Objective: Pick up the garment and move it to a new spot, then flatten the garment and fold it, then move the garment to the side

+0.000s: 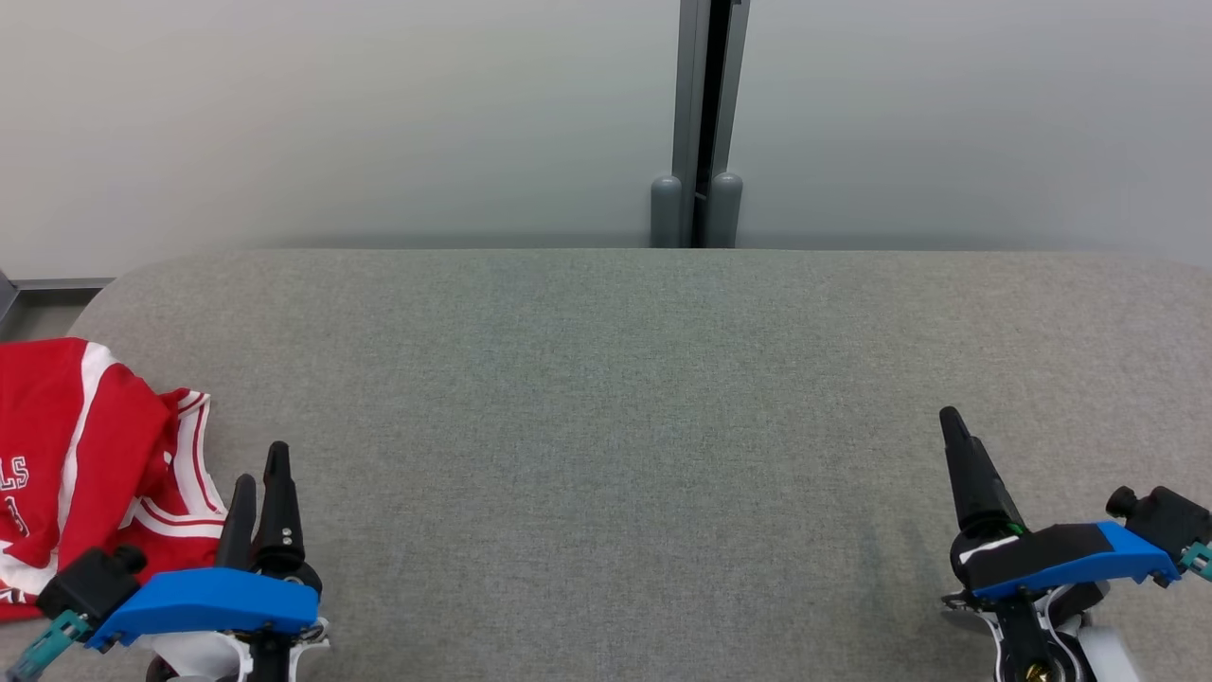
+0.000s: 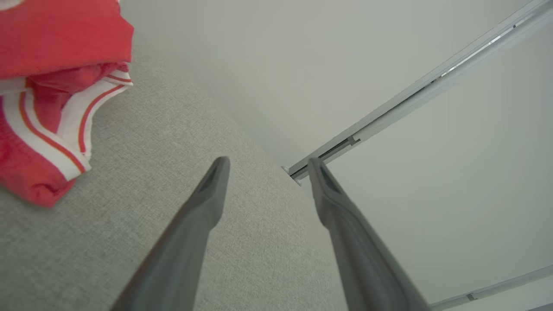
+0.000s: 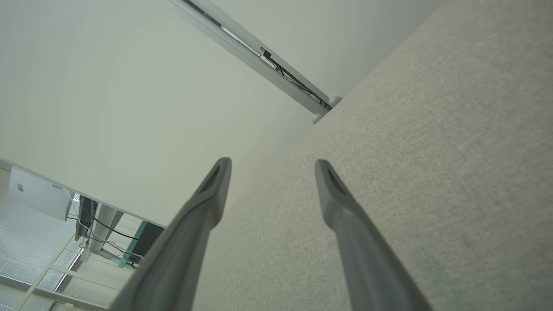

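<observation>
A red garment (image 1: 85,445) with white stripes is seen crumpled at the lower left of the head view, lying on the grey cloth-covered table (image 1: 606,398) close to its left edge. White letters are partly seen on it, but they cannot be read whole. The left gripper (image 1: 260,464) is found at the lower left of the same view, just beside the right border of the garment; whether the cloth is touched by it cannot be told from there. In the left wrist view its two dark fingers (image 2: 190,233) are shown spread wide, with the table cloth and a pale wall (image 2: 302,65) seen between them, so nothing is held. The garment is placed in the upper left of that frame, apart from the fingertips. The right gripper (image 3: 272,164) is seen in the right wrist view with its fingers equally wide apart and nothing gripped; bare table cloth is seen at the right of that frame. In the head view this gripper is located at the lower right, over the table and well apart from the garment. A grey vertical post (image 1: 705,123) is seen behind the table, at the upper middle of the head view.
</observation>
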Tool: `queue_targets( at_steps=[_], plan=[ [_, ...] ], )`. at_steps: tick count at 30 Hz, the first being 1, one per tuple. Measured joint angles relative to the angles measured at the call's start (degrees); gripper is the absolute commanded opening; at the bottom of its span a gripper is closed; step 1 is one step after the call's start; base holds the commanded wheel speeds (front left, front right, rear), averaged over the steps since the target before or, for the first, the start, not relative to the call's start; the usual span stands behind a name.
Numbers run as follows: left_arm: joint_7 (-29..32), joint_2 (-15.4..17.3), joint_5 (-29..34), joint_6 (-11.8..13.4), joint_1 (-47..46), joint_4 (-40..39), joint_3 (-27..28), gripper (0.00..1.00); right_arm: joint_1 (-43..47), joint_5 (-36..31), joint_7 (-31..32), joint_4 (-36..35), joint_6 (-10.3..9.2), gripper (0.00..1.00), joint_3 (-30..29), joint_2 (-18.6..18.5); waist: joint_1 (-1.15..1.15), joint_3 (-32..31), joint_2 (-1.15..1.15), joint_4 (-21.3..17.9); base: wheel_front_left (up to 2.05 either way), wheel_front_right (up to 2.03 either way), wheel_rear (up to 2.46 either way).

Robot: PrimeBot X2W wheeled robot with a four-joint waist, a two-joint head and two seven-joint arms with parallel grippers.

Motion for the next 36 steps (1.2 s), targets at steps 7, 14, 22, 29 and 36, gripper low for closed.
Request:
queue_targets(
  at_steps=[7,14,22,29,36],
  plan=[
    [-1.27,0.26,7.81,0.0,-0.12,0.78,-1.29,1.0,-0.58,-7.45,-1.25,1.08,0.0,1.0,0.11,0.04,0.0,0.02,0.0,-0.16,0.0,0.0,0.0],
    [-2.47,0.43,15.63,0.0,-0.23,1.79,-1.72,1.0,-0.95,-15.0,-2.49,2.26,0.0,1.0,0.54,0.09,0.0,0.12,0.0,-0.24,0.0,0.0,0.0],
    [-3.79,0.36,22.79,0.0,-0.32,2.79,-2.22,1.0,-1.59,-23.48,-3.78,4.06,0.0,1.0,0.46,0.58,0.0,0.21,0.0,-0.28,0.0,0.0,0.0],
    [-4.82,0.31,27.92,0.27,-0.34,3.54,-2.87,1.0,-1.94,-29.66,-4.95,4.7,0.0,1.0,0.42,0.92,0.0,0.18,0.0,-0.32,0.0,0.0,0.0],
    [-5.89,0.37,32.43,0.33,-0.33,4.09,-3.13,1.0,-1.94,-35.17,-5.92,5.47,0.0,1.0,0.46,1.22,0.0,0.16,0.0,-0.46,0.0,0.0,0.0]
  ],
)
